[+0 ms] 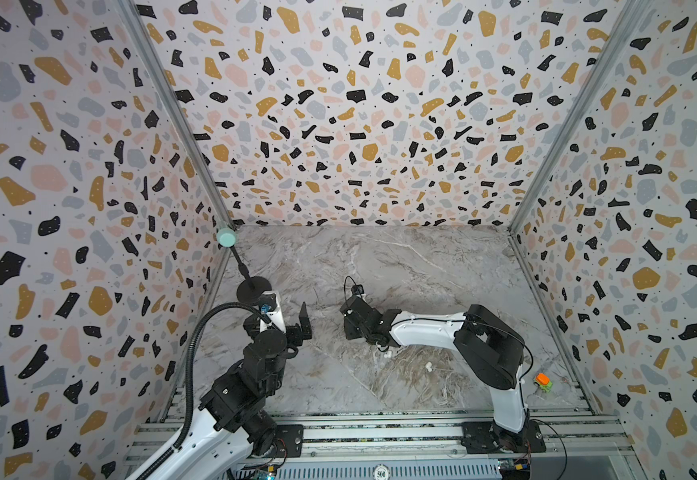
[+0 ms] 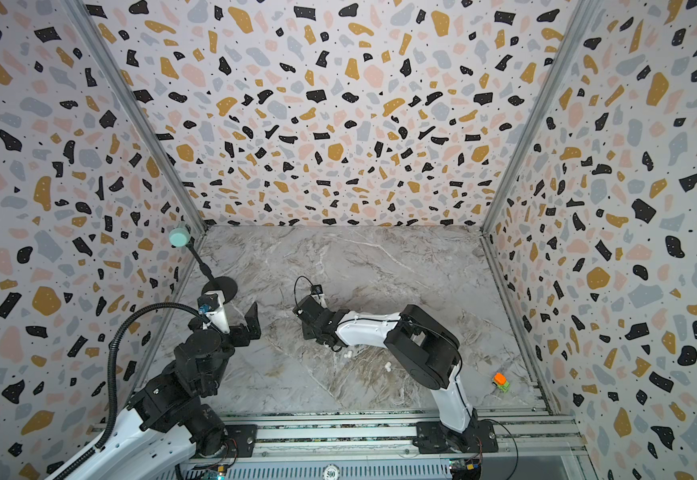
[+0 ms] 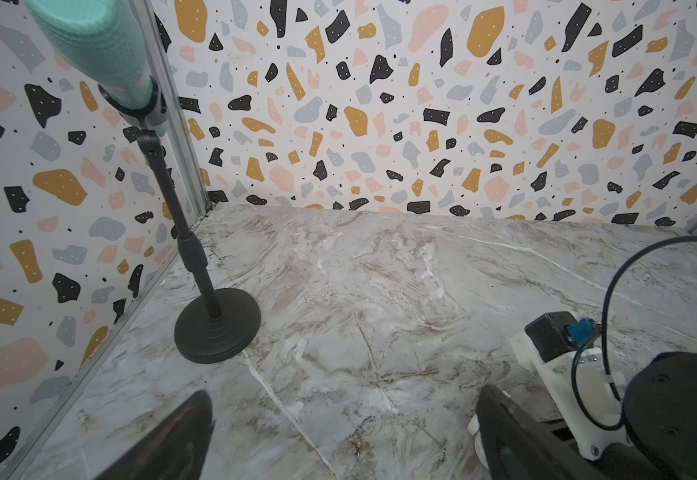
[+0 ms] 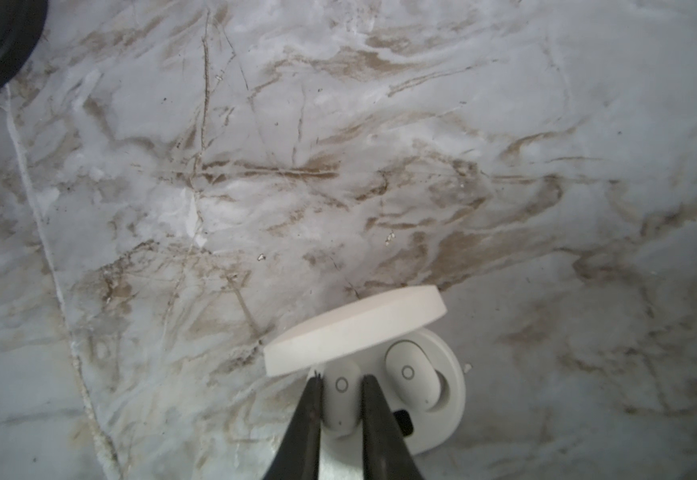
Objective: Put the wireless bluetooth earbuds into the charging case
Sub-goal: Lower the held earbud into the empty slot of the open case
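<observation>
In the right wrist view the white charging case (image 4: 450, 399) lies on the marble with its lid (image 4: 355, 328) raised. One earbud (image 4: 411, 374) sits in a well of the case. A second earbud (image 4: 341, 388) stands over the neighbouring well with my right gripper (image 4: 343, 392) opening around it, a dark finger on each side. In both top views two loose earbuds (image 1: 387, 353) (image 1: 429, 366) lie on the table just in front of the right arm. My left gripper (image 3: 338, 449) hangs open over bare marble at the left, holding nothing.
A black stand (image 1: 254, 289) with a mint foam head (image 1: 226, 237) rises in the back left corner. A small orange and green toy (image 1: 542, 381) lies near the right wall. Patterned walls close three sides, and a metal rail (image 1: 380, 432) runs along the front.
</observation>
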